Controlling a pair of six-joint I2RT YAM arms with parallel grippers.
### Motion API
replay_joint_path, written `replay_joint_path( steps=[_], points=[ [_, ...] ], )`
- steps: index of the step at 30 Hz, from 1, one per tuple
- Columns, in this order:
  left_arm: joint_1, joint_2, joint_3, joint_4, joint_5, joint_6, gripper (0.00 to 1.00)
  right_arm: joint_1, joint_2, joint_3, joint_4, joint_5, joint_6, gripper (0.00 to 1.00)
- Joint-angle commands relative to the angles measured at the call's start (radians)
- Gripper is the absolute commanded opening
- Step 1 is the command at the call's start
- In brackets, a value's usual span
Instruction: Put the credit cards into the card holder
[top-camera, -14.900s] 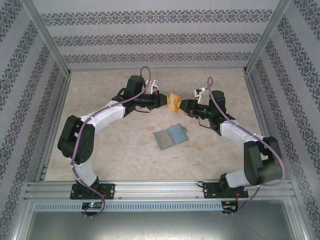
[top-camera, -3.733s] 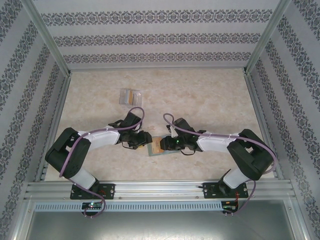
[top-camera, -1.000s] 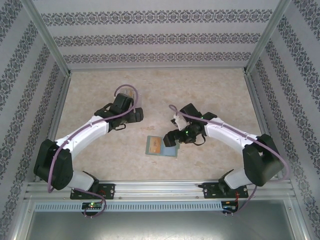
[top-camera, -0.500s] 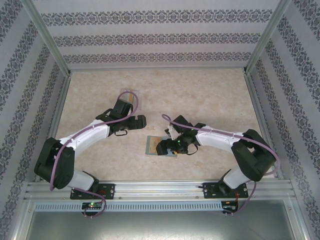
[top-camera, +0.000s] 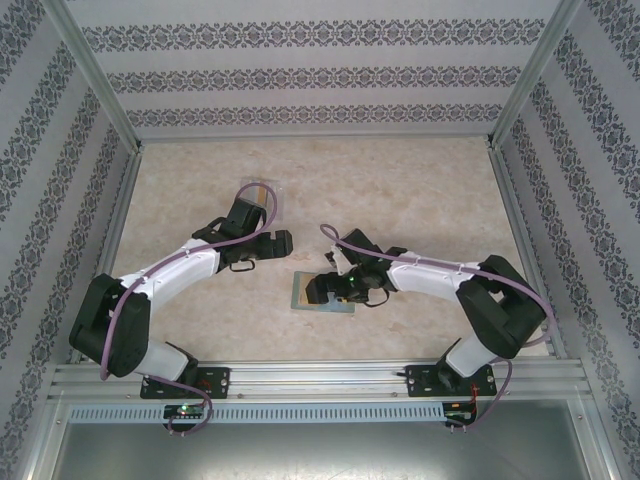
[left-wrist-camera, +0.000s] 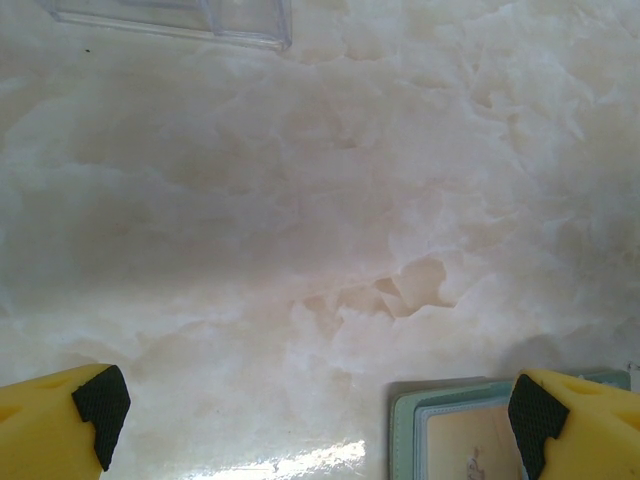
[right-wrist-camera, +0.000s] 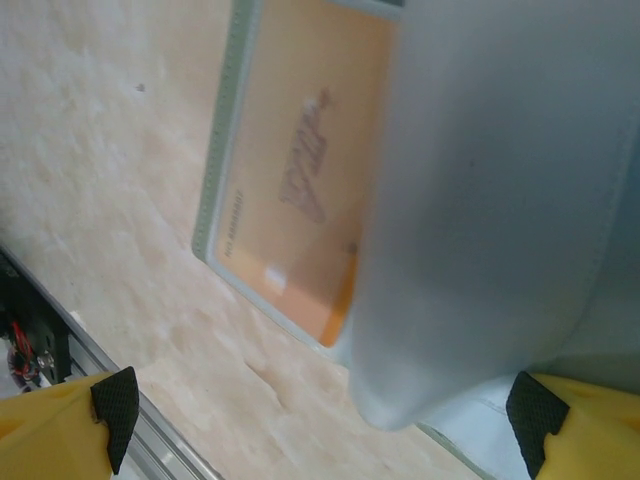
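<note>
Top external view: wallet (top-camera: 300, 297) lies open at the table's (top-camera: 420, 190) six o'clock, orange card (right-wrist-camera: 300, 170) inside; right gripper (top-camera: 325, 289) hovers over it, jaws apart; left gripper (top-camera: 283, 243), jaws apart, at its eleven o'clock.

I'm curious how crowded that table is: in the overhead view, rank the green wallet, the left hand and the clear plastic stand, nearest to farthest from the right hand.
1. card holder: directly under the right hand.
2. left hand: to its left, farther back.
3. clear stand: farthest back, beyond the left arm.
</note>
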Motion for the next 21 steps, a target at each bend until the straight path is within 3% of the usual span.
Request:
replay_joint_path(
  steps=[1,8,21],
  points=[
    [0.011,-0.008,0.010,0.014,-0.009,0.006,0.99,0.033,0.057,0.047,0.040,-0.032,-0.005,0.98],
    [0.048,-0.043,-0.005,0.036,0.002,-0.013,0.99,0.079,0.121,0.136,0.030,-0.090,-0.030,0.98],
    [0.111,-0.032,-0.020,0.052,0.081,-0.042,0.99,0.099,0.134,0.165,0.017,-0.076,-0.068,0.98]
  ],
)
